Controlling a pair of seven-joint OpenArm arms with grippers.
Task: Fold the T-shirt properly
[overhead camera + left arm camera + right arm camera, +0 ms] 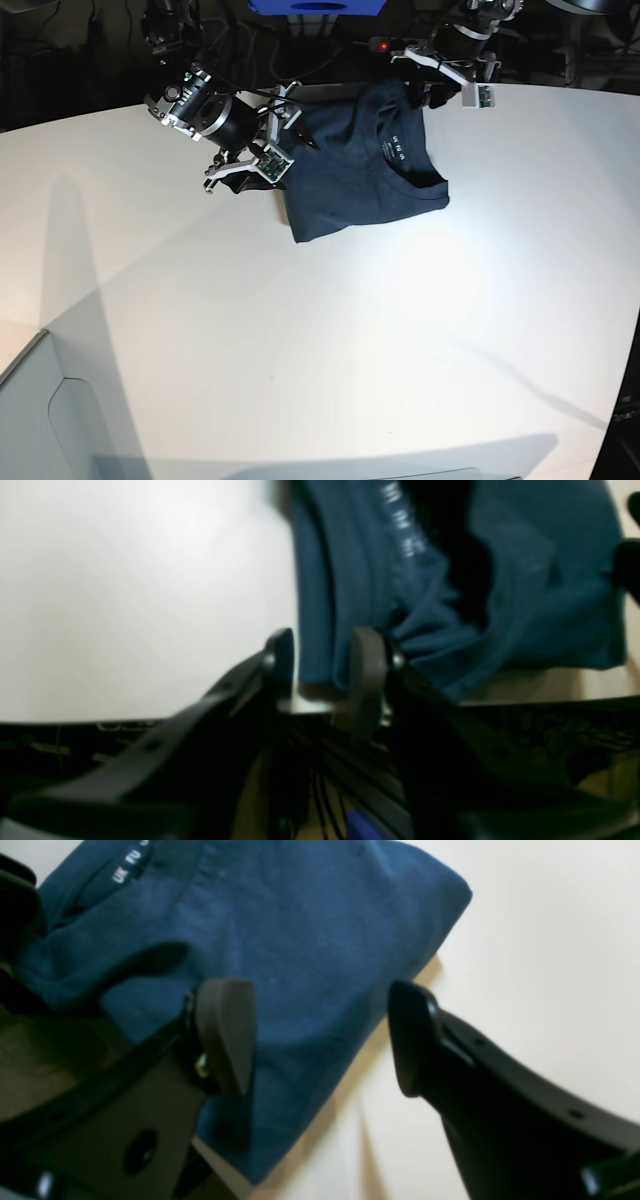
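The dark navy T-shirt (pixel 365 170) lies folded into a rough rectangle near the table's far edge, with its white neck label (pixel 397 150) facing up. In the left wrist view, my left gripper (pixel 322 660) has its partly open fingers above the shirt's far corner, by the table edge. The cloth bunches beside it. In the right wrist view, my right gripper (pixel 320 1040) is wide open just above the shirt's (pixel 300 940) right edge, with one finger over cloth and one over bare table. In the base view both grippers, left (pixel 418 98) and right (pixel 295 130), flank the shirt.
The white table (pixel 300 330) stretches wide toward the front. Its far edge (pixel 100 722) is right behind the shirt, with dark cables and a blue box (pixel 315 6) beyond. A pale bin corner (pixel 40 420) sits at the front left.
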